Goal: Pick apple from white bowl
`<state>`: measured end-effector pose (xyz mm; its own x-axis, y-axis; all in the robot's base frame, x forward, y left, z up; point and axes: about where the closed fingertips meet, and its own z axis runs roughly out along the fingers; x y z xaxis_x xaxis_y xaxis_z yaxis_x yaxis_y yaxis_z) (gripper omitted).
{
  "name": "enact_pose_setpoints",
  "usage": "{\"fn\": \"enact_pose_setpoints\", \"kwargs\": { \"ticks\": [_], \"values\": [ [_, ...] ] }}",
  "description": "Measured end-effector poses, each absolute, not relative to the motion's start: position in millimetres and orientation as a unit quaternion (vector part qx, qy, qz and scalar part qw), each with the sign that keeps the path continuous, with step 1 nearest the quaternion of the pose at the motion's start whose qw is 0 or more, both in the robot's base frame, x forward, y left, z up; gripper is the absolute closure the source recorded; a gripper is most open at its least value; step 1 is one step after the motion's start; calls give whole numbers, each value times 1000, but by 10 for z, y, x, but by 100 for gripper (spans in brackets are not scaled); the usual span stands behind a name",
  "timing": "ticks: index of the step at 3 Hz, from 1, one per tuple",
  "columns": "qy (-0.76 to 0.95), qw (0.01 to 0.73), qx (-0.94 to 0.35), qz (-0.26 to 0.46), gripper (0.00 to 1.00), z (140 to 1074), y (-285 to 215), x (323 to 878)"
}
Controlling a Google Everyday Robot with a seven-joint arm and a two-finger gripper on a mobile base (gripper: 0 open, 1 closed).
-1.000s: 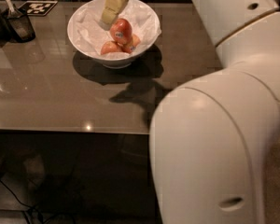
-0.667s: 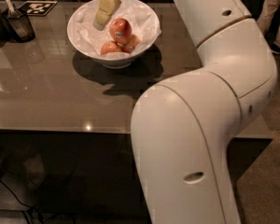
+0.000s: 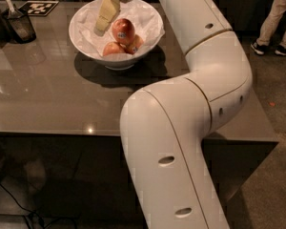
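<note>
The white bowl [image 3: 148, 32], lined with crumpled white paper, stands on the grey table at the far middle. The red-orange apple [image 3: 124, 30] with a pale sticker on its side sits on top of two other apples [image 3: 113, 49] in the bowl. My gripper [image 3: 106, 17], cream-coloured, hangs above the bowl, to the left of the stickered apple and higher than it. It does not touch the apple. My white arm reaches over the table from the right.
The arm's large elbow [image 3: 181, 142] covers the front right of the table [image 3: 47, 94]. A dark container with a utensil [image 3: 19, 25] and a black-and-white tag [image 3: 38, 7] are at the far left. A person's legs [image 3: 276, 18] stand at the far right.
The arm's elbow has swung, now showing more of its length. The gripper has shifted a little left and lower above the bowl. The apples have not moved.
</note>
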<state>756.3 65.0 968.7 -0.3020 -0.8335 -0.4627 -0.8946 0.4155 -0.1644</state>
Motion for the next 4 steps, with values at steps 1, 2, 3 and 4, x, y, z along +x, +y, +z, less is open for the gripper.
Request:
{"fn": "enact_pose_setpoints", "kwargs": {
  "ticks": [1, 2, 3, 4],
  "values": [
    [804, 245, -538, 65, 0, 9531, 628, 7670],
    [801, 244, -543, 65, 0, 9406, 588, 7750],
    [792, 248, -554, 61, 0, 9349, 505, 7808],
    [789, 248, -558, 65, 0, 9246, 406, 7848]
  ]
}}
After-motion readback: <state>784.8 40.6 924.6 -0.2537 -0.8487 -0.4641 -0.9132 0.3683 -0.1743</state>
